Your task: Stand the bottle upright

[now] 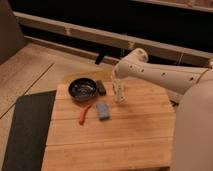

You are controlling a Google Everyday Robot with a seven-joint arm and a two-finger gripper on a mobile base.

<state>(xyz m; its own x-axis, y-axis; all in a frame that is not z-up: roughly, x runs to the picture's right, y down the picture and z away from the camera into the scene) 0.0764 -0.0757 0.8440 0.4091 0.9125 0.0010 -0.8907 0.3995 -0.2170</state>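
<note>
A wooden worktop made of broad planks carries a small group of things near its far left part. The white arm reaches in from the right and bends down over the far middle of the worktop, and the gripper hangs at its end, pointing down. Its fingers are pressed together with no bottle between them; whether their tips touch the wood cannot be told. To the left of the gripper lies a dark bowl, round and open upward, near the far left corner of the worktop. A small dark object lies between the bowl and the gripper, just beside the bowl's right rim. In front of the bowl a thin orange-red tool lies slanted on the planks, and just to its right lies a blue rectangular block, flat on the wood and apart from the gripper. A dark mat covers the floor along the worktop's left side.
</note>
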